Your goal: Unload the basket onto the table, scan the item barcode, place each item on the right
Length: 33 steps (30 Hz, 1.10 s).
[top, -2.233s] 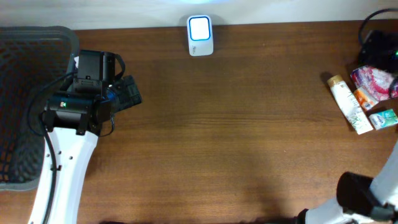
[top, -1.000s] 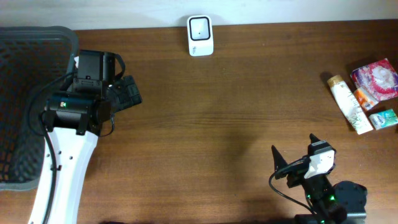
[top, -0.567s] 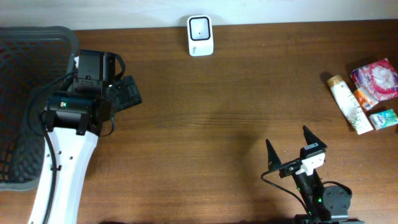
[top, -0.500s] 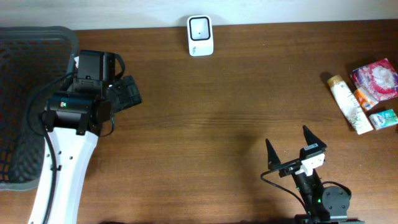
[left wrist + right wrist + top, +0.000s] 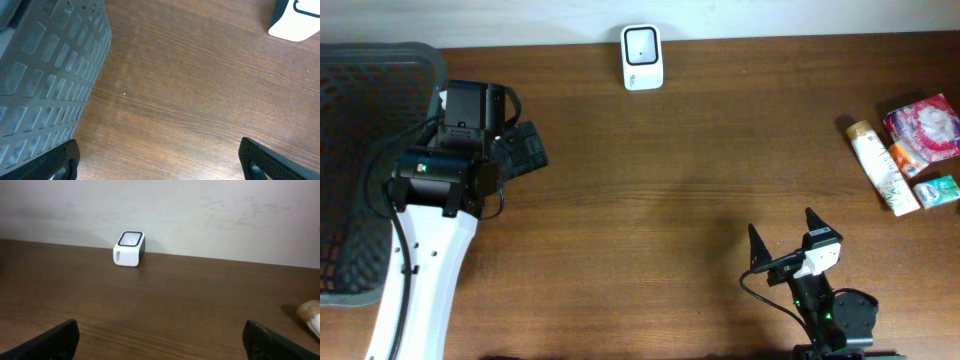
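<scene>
Items for scanning, cream tube [image 5: 882, 168] and pink packet [image 5: 926, 124] among them, lie bunched at the surface's right edge. Right hand [image 5: 783, 232] hovers near the front, fingers wide apart and empty. Left hand [image 5: 527, 150] gapes too, beside the basket [image 5: 350, 120]. Scanner [image 5: 642, 57] waits at the back. Risk: it's a tight cluster, so a grab could nudge neighbours or pinch two.

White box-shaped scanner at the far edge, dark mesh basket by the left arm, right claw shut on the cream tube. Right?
No: the overhead view shows the right claw open and empty, the cream tube lying apart. The white box-shaped scanner and dark mesh basket are as stated.
</scene>
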Tool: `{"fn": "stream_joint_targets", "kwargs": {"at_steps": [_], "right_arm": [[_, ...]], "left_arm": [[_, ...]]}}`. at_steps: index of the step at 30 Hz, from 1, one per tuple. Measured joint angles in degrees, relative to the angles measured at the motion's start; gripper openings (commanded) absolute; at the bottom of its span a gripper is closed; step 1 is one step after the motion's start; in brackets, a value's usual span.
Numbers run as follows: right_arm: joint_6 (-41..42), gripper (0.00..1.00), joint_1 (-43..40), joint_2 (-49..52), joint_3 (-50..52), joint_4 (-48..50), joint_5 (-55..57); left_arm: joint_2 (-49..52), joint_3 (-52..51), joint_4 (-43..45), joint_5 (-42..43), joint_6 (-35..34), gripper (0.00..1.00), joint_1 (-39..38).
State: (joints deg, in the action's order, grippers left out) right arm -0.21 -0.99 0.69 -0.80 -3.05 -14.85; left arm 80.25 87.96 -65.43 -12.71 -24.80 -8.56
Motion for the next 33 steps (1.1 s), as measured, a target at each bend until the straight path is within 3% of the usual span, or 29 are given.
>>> {"fn": "stream_joint_targets", "kwargs": {"at_steps": [33], "right_arm": [[-1.36, 0.99, 0.02, 0.00, 0.00, -0.85, 8.20]], "left_arm": [[0.00, 0.00, 0.00, 0.00, 0.00, 0.99, 0.00]]}}
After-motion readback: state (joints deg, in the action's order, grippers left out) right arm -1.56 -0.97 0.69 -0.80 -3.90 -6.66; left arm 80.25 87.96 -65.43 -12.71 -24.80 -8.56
